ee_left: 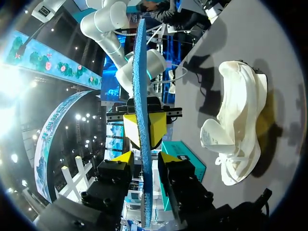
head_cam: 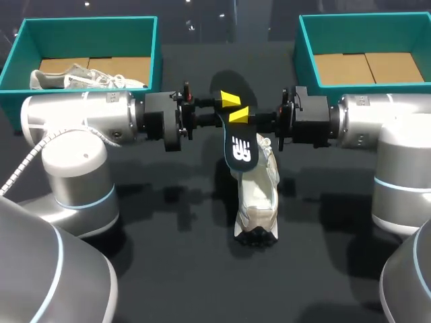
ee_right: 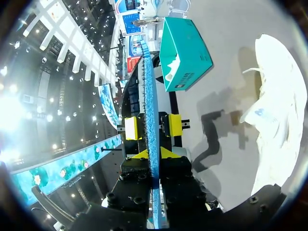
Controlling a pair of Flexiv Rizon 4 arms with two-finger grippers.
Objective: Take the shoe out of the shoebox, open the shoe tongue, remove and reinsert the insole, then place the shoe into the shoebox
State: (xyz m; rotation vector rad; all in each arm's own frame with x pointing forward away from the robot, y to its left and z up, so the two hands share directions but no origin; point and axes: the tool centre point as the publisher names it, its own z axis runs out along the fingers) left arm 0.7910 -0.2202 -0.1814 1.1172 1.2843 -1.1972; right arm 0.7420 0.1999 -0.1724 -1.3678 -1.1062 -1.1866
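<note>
Two grippers met in the upper middle of the head view, the left gripper (head_cam: 227,101) coming in from the frame's left and the right gripper (head_cam: 241,116) from its right. The right one was clamped near the middle of the dark insole (head_cam: 241,149), with the left one still closing around it, and the insole hung down with its white-marked face toward the camera. The white shoe (head_cam: 257,202) lay on the dark table (head_cam: 135,269) at the centre of the frame, directly under the insole's lower end, out of both shoeboxes. The left shoebox (head_cam: 87,27) sat in the upper left with a second shoe (head_cam: 81,77) inside; the right shoebox (head_cam: 363,23) sat in the upper right.

In the left wrist view, the left gripper (ee_left: 144,156) was closing on the blue edge-on insole (ee_left: 142,96) between its yellow tips, and the right gripper (ee_left: 142,127) gripped it just ahead. The shoe (ee_left: 238,120) lay well off to the side on the table.

In the right wrist view, the right gripper (ee_right: 151,154) squeezed the insole (ee_right: 149,120) from both sides, with the left gripper (ee_right: 151,127) just ahead still open around it. The shoe (ee_right: 279,110) lay off to the side and the left shoebox (ee_right: 185,48) stood farther ahead.
</note>
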